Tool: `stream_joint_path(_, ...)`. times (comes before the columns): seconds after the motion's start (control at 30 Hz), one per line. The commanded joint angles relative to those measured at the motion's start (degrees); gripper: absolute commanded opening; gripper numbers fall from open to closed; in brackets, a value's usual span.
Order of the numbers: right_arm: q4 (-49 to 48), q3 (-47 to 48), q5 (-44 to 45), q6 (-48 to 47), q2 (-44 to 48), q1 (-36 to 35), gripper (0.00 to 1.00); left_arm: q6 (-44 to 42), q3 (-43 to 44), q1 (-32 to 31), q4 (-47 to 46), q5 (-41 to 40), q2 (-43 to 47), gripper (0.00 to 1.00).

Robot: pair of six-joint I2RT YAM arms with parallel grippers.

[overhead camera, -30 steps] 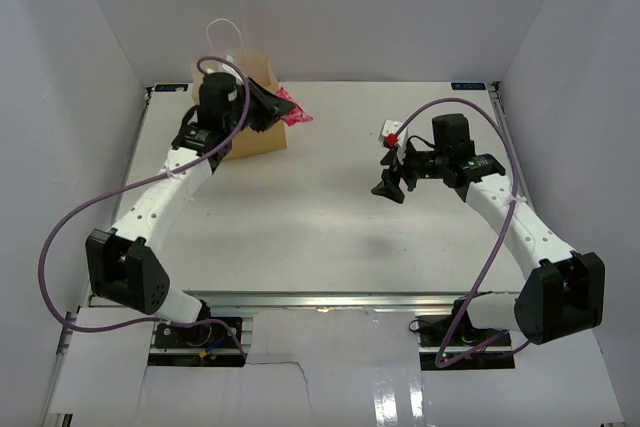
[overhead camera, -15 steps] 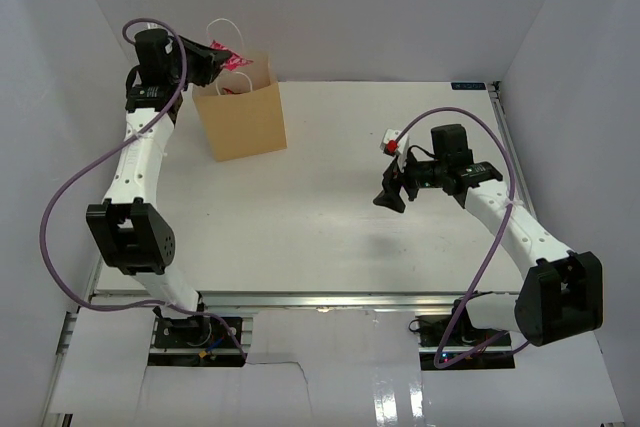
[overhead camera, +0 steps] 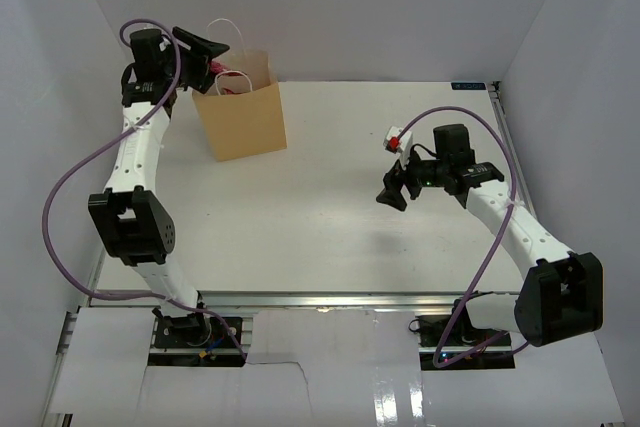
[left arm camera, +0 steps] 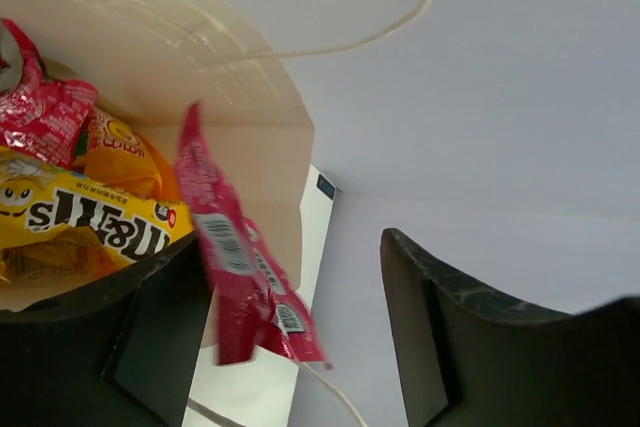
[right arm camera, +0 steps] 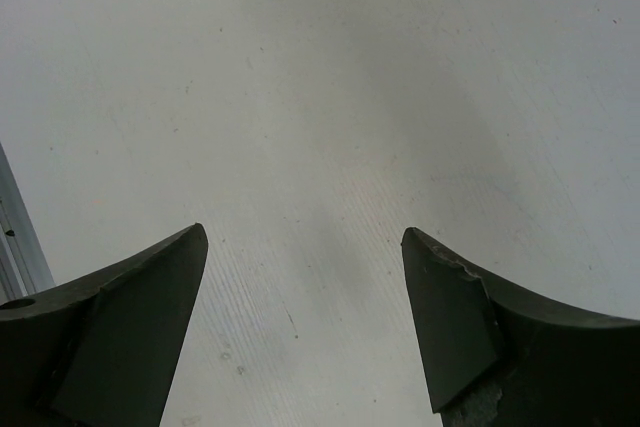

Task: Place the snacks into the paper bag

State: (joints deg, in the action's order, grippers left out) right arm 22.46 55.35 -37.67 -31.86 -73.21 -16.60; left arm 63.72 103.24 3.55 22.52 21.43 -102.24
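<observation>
Paper bag (overhead camera: pixel 245 117) stands upright at the far left of the counter (overhead camera: pixel 330 217), its mouth open and its two white cord handles (overhead camera: pixel 224 31) sticking up. Seen from the left wrist, the snacks (left arm camera: pixel 70 177) lie piled inside it: a yellow packet (left arm camera: pixel 85 215) with dark lettering across the heap, an orange packet (left arm camera: pixel 122 152) behind it and a red packet (left arm camera: pixel 40 112) at the upper left against the tan wall. One handle loops across the top of that view.

The left arm is raised high, and the left hand (overhead camera: pixel 207 46) is up beside the top of the paper bag at its left, pointing toward the mouth. Its fingers (left arm camera: pixel 450 347) are spread wide and pinch nothing. Between them a long magenta wrapper (left arm camera: pixel 235 267) hangs end down at the rim of the bag, its barcode side showing, its upper end over the inside of the bag and its lower end close to the left finger. I cannot tell whether it touches that finger or the rim.

The right hand (overhead camera: pixel 394 190) is well apart from the bag, over the right half of the counter. Its own view shows the two fingers spread, nothing between them, with only bare white counter below
</observation>
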Motion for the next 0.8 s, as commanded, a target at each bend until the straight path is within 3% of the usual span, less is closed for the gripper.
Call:
stream_joint_path(0.0, -1.45, 0.9, 2.94, 2.58, 1.32, 0.6, 0.84, -4.73, 3.89, 0.75, -0.2, -0.6, 5.99, 0.79)
stream_joint_path(0.13, -1.45, 1.78, 6.38, 5.04, 2.1, 1.22, 0.9, -10.71, 4.51, 1.19, 0.06, -3.58, 9.23, 0.91)
stream_joint_path(0.3, -1.45, 2.48, 11.55, 7.77, 2.9, 2.36, 0.98, -20.81, 3.99, 1.46, 0.77, -7.27, 13.98, 0.98)
stream_joint_path(0.37, -1.45, 3.09, 14.63, 9.87, 2.99, 2.71, 0.91, -26.7, 2.5, 1.46, 0.94, -8.33, 17.75, 0.98)
stream_joint_path(0.47, -1.28, 4.59, 21.83, 13.57, 3.25, 3.33, 0.9, -32.76, -5.3, 1.46, -0.37, -6.41, 25.46, 0.98)
stream_joint_path(0.6, -1.36, 5.73, 33.44, 17.7, 4.91, 4.56, 0.9, -37.61, -27.84, 1.46, -6.33, -2.63, 38.93, 0.98)
stream_joint_path(0.77, -1.45, 6.7, 42.23, 19.37, 6.76, 5.44, 0.9, -41.05, -47.58, 1.46, -8.63, -1.92, 55.63, 0.98)
